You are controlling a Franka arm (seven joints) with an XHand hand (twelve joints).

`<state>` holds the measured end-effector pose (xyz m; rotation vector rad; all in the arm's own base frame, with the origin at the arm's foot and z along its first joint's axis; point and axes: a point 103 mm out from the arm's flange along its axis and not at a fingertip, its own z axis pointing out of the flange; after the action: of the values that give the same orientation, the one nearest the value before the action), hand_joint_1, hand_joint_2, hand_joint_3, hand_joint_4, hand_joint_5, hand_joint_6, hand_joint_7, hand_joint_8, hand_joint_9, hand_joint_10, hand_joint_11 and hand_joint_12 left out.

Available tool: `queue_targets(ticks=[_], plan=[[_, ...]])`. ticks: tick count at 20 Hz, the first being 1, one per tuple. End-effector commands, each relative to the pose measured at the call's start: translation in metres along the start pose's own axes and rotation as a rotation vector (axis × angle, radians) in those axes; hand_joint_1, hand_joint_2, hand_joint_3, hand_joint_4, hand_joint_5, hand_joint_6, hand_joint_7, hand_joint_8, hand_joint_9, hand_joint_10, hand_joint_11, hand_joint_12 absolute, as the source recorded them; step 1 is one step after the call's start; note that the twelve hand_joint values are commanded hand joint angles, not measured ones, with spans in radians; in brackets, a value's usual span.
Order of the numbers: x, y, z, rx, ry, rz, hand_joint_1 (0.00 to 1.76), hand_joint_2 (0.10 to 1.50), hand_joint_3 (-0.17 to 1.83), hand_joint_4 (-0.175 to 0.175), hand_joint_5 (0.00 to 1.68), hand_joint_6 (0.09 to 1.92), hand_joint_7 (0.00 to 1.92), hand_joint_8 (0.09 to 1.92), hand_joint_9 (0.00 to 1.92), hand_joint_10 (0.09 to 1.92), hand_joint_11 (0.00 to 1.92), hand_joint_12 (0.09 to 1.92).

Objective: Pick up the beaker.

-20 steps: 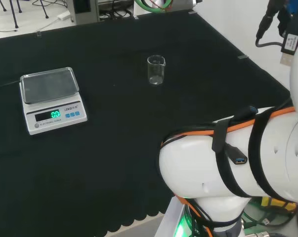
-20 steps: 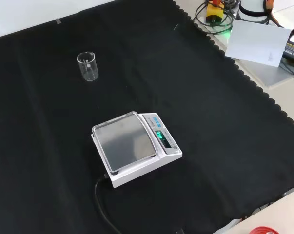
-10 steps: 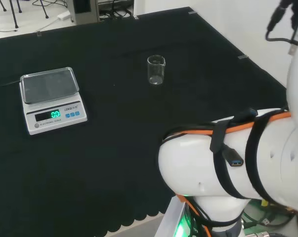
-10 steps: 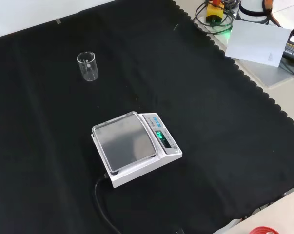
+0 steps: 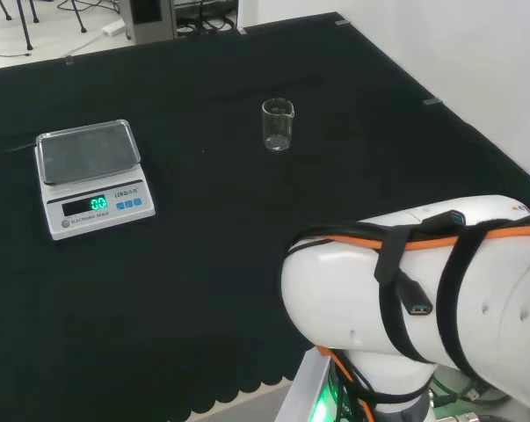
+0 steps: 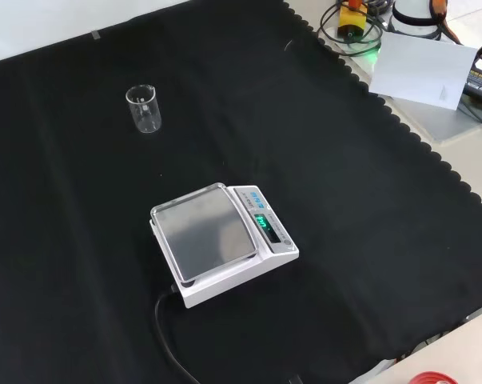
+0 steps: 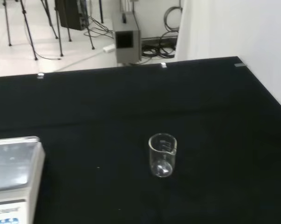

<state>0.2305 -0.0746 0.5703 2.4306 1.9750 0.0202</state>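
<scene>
A small clear glass beaker [image 5: 278, 124] stands upright and empty on the black cloth, right of the scale in the head view. In the front view the beaker [image 6: 145, 108] stands at the upper left, away from the scale. The wrist view has the beaker [image 7: 162, 155] some way off, standing alone on the cloth.
A white digital scale [image 5: 90, 176] with a lit green display sits left of the beaker in the head view; the scale [image 6: 221, 240] lies mid-cloth in the front view, its black cable running toward the near edge. The arm's white link [image 5: 423, 290] bulks at lower right in the head view.
In the head view the arm's upper parts and cables at the right edge have moved up and out of the picture. Beaker and scale have not moved.
</scene>
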Motion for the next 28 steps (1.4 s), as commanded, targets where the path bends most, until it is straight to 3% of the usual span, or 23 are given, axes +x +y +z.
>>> queue_targets(ticks=[1, 5, 10, 17, 21, 28], plan=[[-0.044, 0.112, 0.141, 0.088, -0.093, 0.04, 0.54, 0.72, 0.05, 0.077, 0.03, 0.09, 0.11, 0.59, 0.2, 0.89, 0.0, 1.5], [-0.04, 0.133, 0.166, 0.104, -0.114, 0.037, 0.55, 0.72, 0.05, 0.078, 0.03, 0.09, 0.11, 0.6, 0.2, 0.89, 0.0, 1.51], [-0.028, 0.151, 0.193, 0.108, -0.127, 0.071, 0.57, 0.73, 0.05, 0.079, 0.03, 0.09, 0.1, 0.6, 0.21, 0.89, 0.0, 1.51], [-0.022, 0.192, 0.254, 0.14, -0.098, 0.11, 0.58, 0.73, 0.05, 0.081, 0.03, 0.09, 0.1, 0.61, 0.21, 0.89, 0.0, 1.51], [-0.019, 0.215, 0.29, 0.17, -0.059, 0.102, 0.58, 0.73, 0.05, 0.085, 0.01, 0.09, 0.07, 0.61, 0.2, 0.88, 0.0, 1.49], [-0.004, 0.243, 0.341, 0.133, -0.054, 0.065, 0.55, 0.71, 0.04, 0.095, 0.0, 0.09, 0.02, 0.62, 0.17, 0.88, 0.0, 1.45]])
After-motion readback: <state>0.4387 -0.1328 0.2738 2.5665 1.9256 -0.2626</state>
